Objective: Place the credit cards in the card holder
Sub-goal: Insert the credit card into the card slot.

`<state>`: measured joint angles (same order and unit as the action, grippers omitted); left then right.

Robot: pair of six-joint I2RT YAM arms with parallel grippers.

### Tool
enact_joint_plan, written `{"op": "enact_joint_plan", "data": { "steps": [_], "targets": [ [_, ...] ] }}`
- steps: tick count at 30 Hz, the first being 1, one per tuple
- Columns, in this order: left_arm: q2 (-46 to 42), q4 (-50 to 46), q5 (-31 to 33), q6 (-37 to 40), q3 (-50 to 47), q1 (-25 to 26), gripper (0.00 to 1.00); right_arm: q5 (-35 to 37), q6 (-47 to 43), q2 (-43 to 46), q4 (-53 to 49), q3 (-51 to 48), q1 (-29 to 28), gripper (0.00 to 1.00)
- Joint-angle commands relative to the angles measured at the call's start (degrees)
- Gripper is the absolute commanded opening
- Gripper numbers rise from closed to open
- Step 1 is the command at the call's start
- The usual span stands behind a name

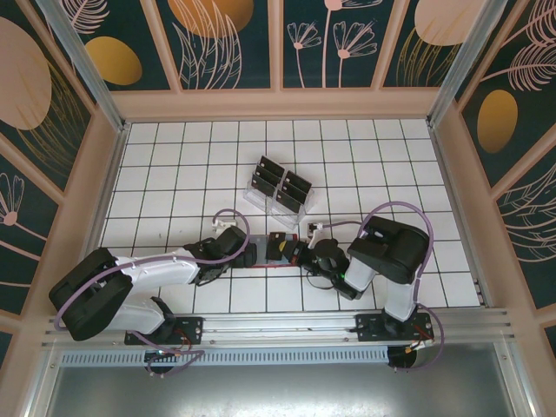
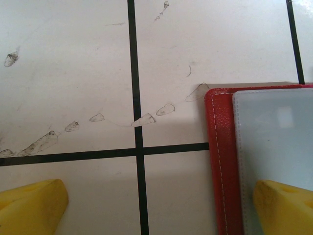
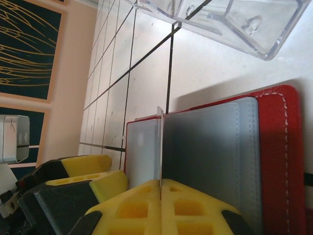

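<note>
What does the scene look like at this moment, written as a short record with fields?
left hand: open, one finger over the grey-blue pocket of the card holder
right hand: shut on a credit card, seen edge-on
credit card position: at the line between the card holder's two grey panels; depth cannot be told
card holder state: lying open on the table
clear rack: beyond the card holder, with other credit cards in it

no readable text, labels or numbers
</note>
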<state>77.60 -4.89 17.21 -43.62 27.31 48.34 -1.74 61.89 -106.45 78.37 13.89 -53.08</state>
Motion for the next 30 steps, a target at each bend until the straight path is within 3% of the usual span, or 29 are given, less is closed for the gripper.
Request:
{"op": "enact_joint_plan", "data": {
  "steps": [1,22,30],
  "targets": [
    [0.9,-3.7,-0.7,-1.3,-2.6,-0.3,0.99,-0.7,-0.4,-0.8,2.0,0.3,0.0,0.0],
    [1.3,-3.6,-0.8,-1.1,-2.3,-0.3,0.99,-5.2,3.8,-1.8,1.7,-0.7,-0.3,0.0],
    [1.3,-3.6,-0.7,-1.0,-2.3,-0.3,0.98,-6.3,4.4,-2.1,-2.7,1.3,-0.3,0.0]
  ]
}}
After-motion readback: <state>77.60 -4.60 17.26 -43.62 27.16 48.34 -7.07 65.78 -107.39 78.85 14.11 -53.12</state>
